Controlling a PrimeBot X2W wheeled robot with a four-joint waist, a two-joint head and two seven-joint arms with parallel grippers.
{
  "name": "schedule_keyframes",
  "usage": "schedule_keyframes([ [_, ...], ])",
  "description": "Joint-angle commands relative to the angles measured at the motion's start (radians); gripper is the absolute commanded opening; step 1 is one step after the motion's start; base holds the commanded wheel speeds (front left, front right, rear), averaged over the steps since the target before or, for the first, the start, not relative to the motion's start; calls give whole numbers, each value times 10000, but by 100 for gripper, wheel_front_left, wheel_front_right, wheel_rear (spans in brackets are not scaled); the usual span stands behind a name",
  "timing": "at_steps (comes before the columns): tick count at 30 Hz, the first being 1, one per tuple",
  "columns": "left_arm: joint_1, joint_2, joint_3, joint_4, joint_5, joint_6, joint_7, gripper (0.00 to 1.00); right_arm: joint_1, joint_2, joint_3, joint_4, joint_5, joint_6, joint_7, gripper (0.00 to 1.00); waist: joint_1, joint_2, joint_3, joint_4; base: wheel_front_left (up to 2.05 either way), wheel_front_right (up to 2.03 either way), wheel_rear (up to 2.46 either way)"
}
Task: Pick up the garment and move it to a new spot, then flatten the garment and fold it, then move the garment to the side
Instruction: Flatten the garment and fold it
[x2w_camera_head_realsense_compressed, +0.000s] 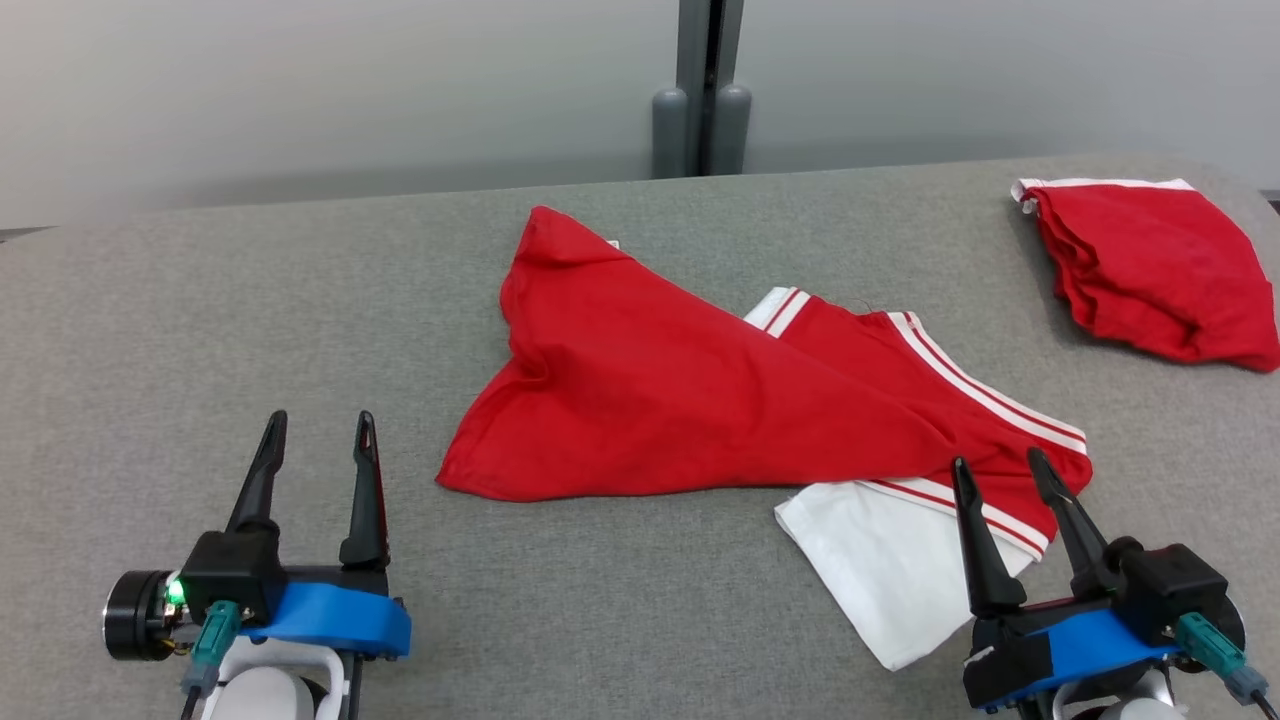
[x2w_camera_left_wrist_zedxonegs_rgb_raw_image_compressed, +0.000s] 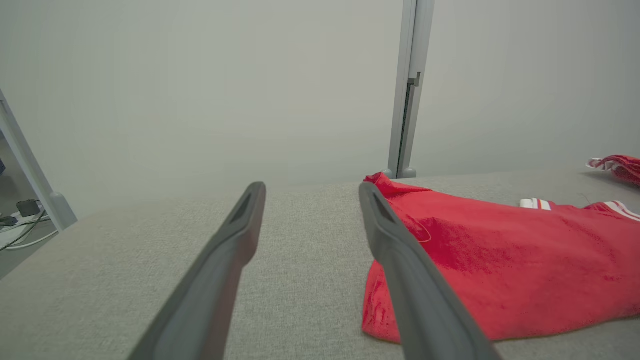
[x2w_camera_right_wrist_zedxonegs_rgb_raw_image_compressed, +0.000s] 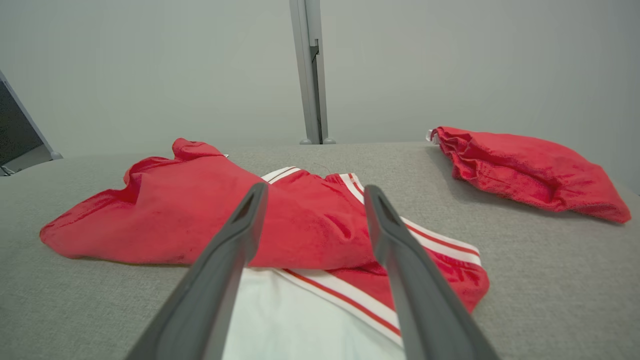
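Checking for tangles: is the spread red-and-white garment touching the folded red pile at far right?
Apart: the head view shows bare grey table between the garment and the red pile.

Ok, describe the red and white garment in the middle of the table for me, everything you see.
The garment is soft red cloth with white striped trim and a white panel at its near right. It lies crumpled and partly folded over itself, not flat, on the grey table. The right gripper, fingers open, sits over the white end; contact is unclear.
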Motion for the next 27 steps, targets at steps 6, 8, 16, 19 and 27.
schedule_keyframes([
  [6,-1178,369,-513,1576,114,-214,-22,100,-486,-8,157,237,164,1,-256,100,0,0,588,-469,0,0,0],
  [8,-1265,436,-600,1922,125,-231,-22,100,-545,-8,146,265,172,1,-295,100,0,0,654,-530,0,0,0],
  [16,-1964,607,-988,3700,-28,-315,-22,100,-895,-8,194,515,289,1,-457,100,0,0,1046,-908,0,0,0],
  [19,-2047,628,-1119,4274,-100,-341,-22,100,-995,-8,205,579,316,1,-497,100,0,0,1124,-990,0,0,0],
  [27,-2396,473,-1507,5454,-345,-391,6,0,-1097,-7,179,684,261,1,-576,100,0,0,1205,-1062,0,0,0],
])
